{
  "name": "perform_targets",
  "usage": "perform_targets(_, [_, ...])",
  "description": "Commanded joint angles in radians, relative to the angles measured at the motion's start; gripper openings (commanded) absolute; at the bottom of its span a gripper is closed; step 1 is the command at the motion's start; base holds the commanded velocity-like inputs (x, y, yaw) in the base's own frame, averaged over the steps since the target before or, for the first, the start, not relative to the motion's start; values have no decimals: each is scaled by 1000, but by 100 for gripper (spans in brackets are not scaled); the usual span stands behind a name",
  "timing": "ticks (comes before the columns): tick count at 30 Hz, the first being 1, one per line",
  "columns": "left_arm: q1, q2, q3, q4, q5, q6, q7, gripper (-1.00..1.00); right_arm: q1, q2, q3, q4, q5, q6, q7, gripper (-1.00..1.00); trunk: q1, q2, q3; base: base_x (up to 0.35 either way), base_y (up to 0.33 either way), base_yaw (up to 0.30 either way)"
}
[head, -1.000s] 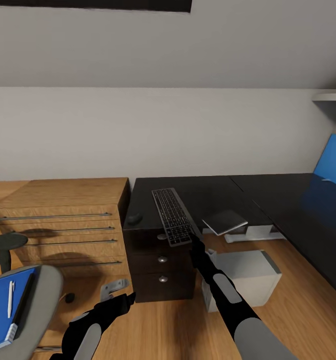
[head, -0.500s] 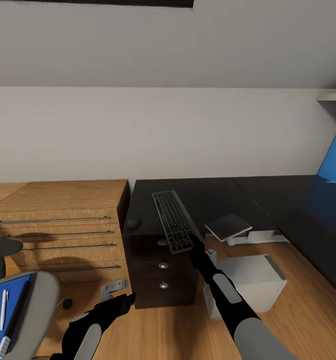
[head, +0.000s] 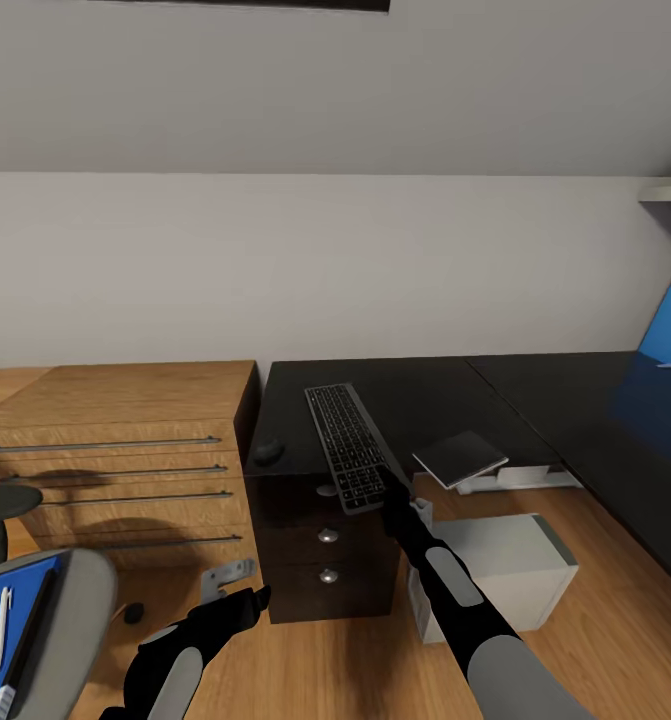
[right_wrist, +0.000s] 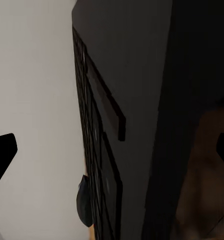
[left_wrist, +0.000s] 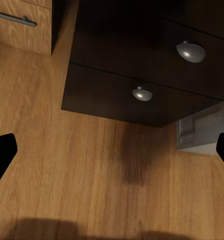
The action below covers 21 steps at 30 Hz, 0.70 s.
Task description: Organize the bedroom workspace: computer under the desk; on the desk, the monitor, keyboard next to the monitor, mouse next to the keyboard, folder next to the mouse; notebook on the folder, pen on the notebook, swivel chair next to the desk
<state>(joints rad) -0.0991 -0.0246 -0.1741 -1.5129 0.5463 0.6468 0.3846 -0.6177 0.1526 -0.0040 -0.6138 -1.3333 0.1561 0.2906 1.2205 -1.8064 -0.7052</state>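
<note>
Keyboard: slim silver-grey keyboard with dark keys (head: 349, 447) on black desk top (head: 445, 390), near end overhanging front edge above black drawer unit (head: 325, 555).
Mouse: small dark mouse (head: 268, 452) near desk's left front corner.
Right gripper (head: 390, 487): at keyboard's overhanging end; jaws spread wide, contact cannot tell.
Left gripper (head: 255, 602): low over wood floor (left_wrist: 91, 165), jaws released, empty.
Notebook: dark grey, tilted off desk front edge.
Computer: light grey tower (head: 500, 575) on floor.
Folder: blue (head: 5, 620) on grey swivel chair (head: 70, 625), white pen (head: 2, 628) on top.
</note>
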Motion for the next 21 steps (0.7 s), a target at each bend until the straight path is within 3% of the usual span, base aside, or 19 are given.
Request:
perform_targets(1, [-1,0,-1,-1,11,2,10,100,-1,0,0,0,-10,5,0,100,0,0,-1,0,0,0])
perform_targets(2, [-1,0,-1,-1,11,2,10,100,-1,0,0,0,-10,5,-2,100,0,0,-1,0,0,0])
perform_targets(3, [-1,0,-1,-1,11,2,10,100,-1,0,-1,0,-11,5,-9,-100,0,0,-1,0,0,0])
perform_targets(13, [-1,0,-1,0,12,2,10,100,-1,-1,-1,-3,-11,8,-21,-100,0,0,-1,0,0,0])
perform_targets(21, [-1,0,-1,0,12,2,11,100,-1,-2,-2,-14,-12,27,-16,-100,-31,56,24,0,0,0])
